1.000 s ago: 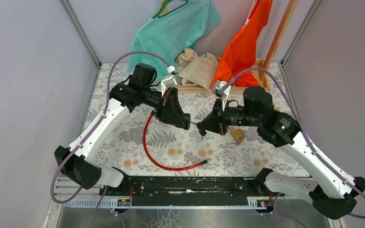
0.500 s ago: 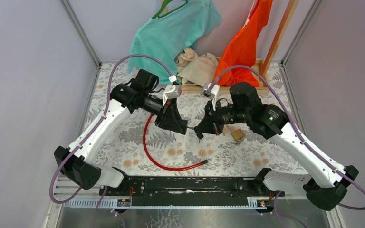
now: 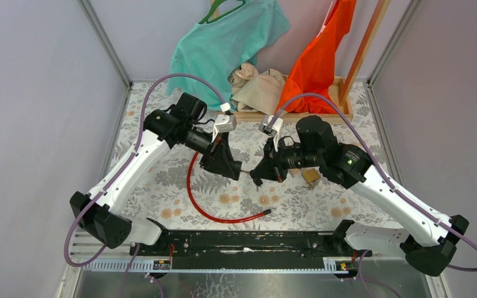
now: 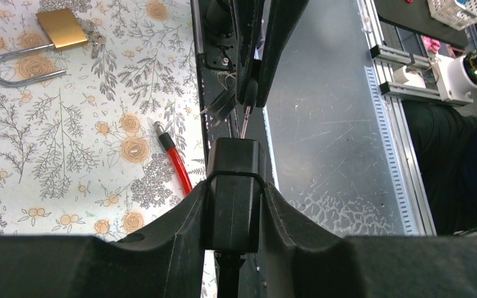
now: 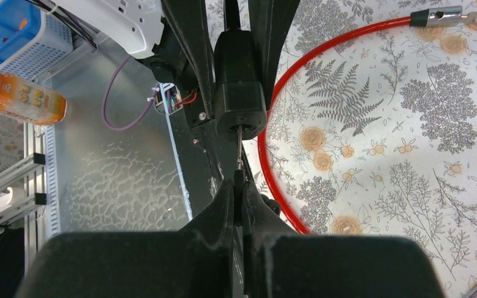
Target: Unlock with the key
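My left gripper point(image 3: 237, 169) is shut on the black lock body point(image 4: 235, 186) of the red cable lock point(image 3: 197, 197), held above the table. The body also shows in the right wrist view point(image 5: 240, 93). My right gripper point(image 3: 256, 176) faces it, shut on the black-headed key point(image 5: 238, 184). The key's thin metal blade point(image 5: 239, 146) spans the short gap, and its tip meets the face of the lock body. In the left wrist view the key point(image 4: 246, 110) hangs from the right fingers point(image 4: 273, 43) just above the body.
A brass padlock point(image 3: 311, 176) with a steel shackle lies on the floral cloth to the right, also in the left wrist view point(image 4: 61, 28). The cable's free metal end point(image 3: 267, 212) lies near the front. Clothes and a wooden tray point(image 3: 286, 115) stand at the back.
Both grippers have drifted a little toward the near-left. The right gripper has stayed close to the left one, keeping the key's blade at the lock body.
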Tool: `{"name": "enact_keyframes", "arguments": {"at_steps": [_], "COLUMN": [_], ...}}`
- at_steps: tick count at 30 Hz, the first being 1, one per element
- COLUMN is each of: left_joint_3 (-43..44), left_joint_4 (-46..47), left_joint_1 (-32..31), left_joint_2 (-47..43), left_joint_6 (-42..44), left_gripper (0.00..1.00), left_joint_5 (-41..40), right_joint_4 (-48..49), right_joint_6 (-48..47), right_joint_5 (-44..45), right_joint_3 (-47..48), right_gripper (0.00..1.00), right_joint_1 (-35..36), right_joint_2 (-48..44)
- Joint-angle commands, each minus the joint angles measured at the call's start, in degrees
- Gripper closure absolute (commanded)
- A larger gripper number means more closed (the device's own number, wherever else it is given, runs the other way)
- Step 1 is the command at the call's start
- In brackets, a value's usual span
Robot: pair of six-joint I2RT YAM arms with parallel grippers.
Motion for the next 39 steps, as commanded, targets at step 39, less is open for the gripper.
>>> {"name": "enact_keyframes", "arguments": {"at_steps": [39], "left_joint_3": [-4.64], "left_joint_4": [16.72], "left_joint_1": [-1.81], "left_joint_2": [-3.79], "left_joint_6": [-10.66], "left_gripper": [1.0], "left_joint_5": [4.95], "right_joint_4": [37.86], "right_joint_6": [12.66], "right_joint_5": [-8.0], "right_joint_3": [-9.32], "right_gripper": [1.0], "right_joint_1": [2.71], "right_joint_2": [-0.55]}}
